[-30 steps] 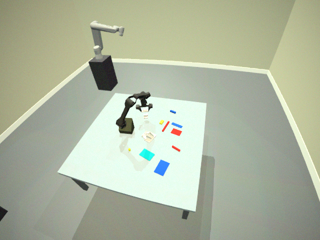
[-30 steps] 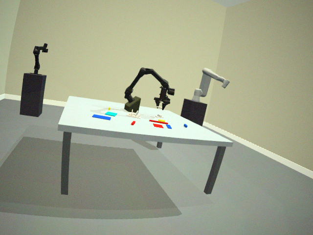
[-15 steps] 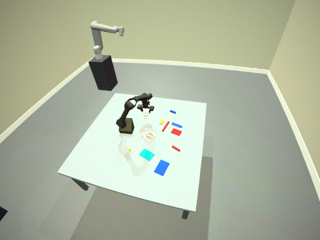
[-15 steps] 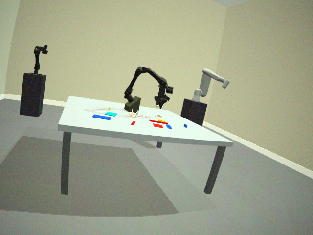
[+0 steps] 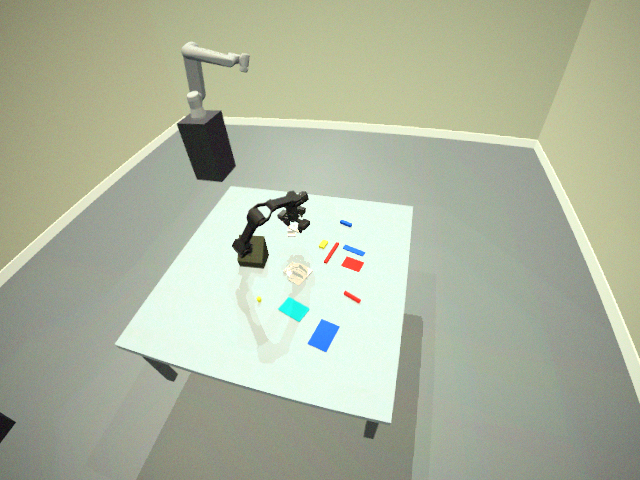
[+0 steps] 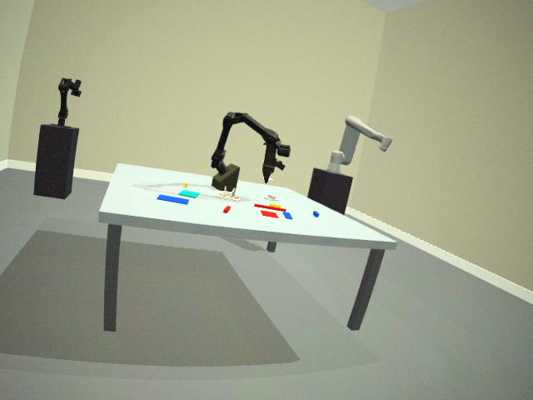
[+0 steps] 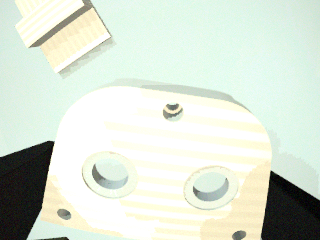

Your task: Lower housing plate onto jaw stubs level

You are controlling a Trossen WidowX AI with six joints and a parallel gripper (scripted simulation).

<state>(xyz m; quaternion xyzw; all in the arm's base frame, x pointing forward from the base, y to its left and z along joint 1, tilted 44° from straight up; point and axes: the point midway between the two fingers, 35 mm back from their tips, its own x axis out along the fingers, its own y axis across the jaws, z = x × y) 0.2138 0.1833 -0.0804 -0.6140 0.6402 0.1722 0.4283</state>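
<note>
The housing plate is pale, with a rounded edge, two large ringed holes and three small holes. My gripper is shut on it, one black finger at each side edge, and holds it above the table. The jaw assembly stands on the table as a pale base with small upright parts, apart from the held plate. It is too small in the top and exterior views to tell its jaws and stubs apart, and it is not recognisable in the wrist view.
A pale stepped block stands on the table below the gripper. A yellow block, red bar, blue bar and red sheet lie beyond. A cyan sheet and blue sheet lie past the jaw assembly.
</note>
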